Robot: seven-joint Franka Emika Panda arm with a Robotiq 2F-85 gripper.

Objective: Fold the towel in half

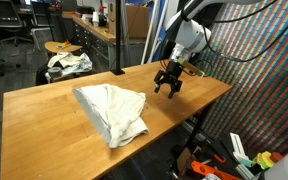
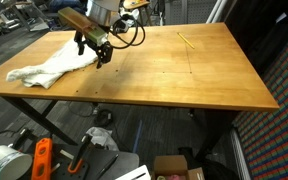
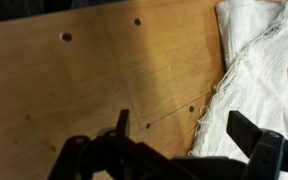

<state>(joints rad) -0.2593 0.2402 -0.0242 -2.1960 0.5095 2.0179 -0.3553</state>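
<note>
figure: towel and gripper on a wooden table, in an exterior view.
the towel (image 1: 112, 112), off-white and wrinkled, lies in a loose rumpled heap near the middle of the table (image 1: 39, 120). the gripper (image 1: 168, 93) hangs from the white arm (image 1: 190, 40), jaws spread and pointing down, close above the tabletop toward its right side. it is just beside the towel but apart from it, and holds nothing. beyond the table sits a white-and-dark cloth bundle (image 1: 69, 63), near a black post (image 1: 117, 40).
</note>
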